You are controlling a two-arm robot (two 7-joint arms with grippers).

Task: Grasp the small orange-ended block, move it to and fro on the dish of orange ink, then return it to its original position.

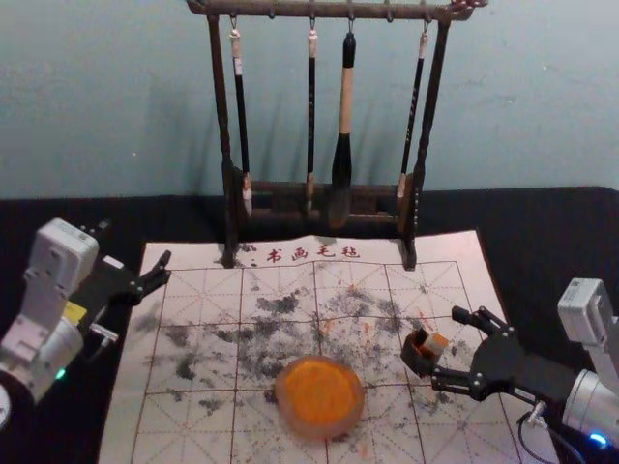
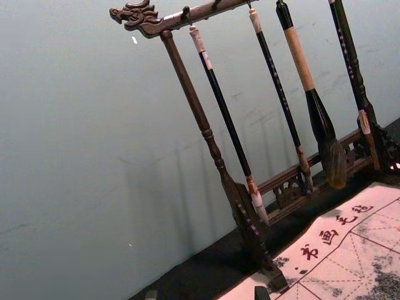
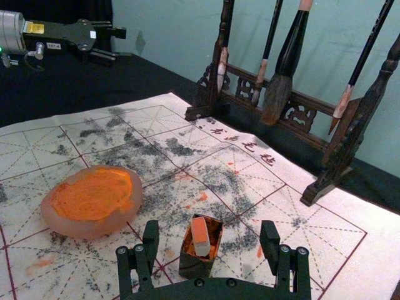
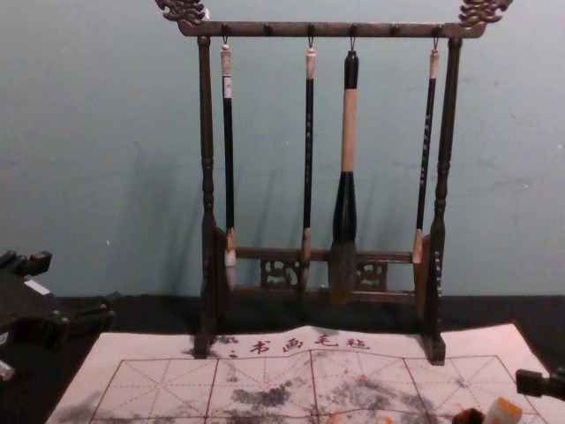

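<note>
Head view first: the right claw [image 1: 447, 344] is just above the bench [image 1: 561, 227], roughly two o'clock from the dish of orange ink [image 1: 319, 394]. It's wide open, gripping nothing, with a finger on either side of the orange-ended block [image 1: 436, 344] and a small dark box [image 1: 418, 354]. The left claw [image 1: 167, 266] is parked around ten o'clock from the dish. Straight up at twelve there's a wooden rack [image 1: 221, 106] with four brushes [image 1: 345, 97] hanging off it. Dish, block and box all sit over a gridded, ink-smudged sheet [image 1: 193, 440].

Left wrist view: mostly brushes and rack over a corner of the sheet. The left claw's two tips just poke in, well apart, with nothing held.

Right wrist view: best look at the block, honestly. It's tilted, orange end up, between the spread fingers [image 3: 269, 240] and touching neither. It overlaps the mouth of the box, which has orange smears inside, but I can't tell if it's standing in there or just against it. The dish is well apart from the claw.

Chest view: the left claw hangs around eight o'clock in the frame, fingers apart. A bit of the right claw comes in around four, with the block and box near it.
</note>
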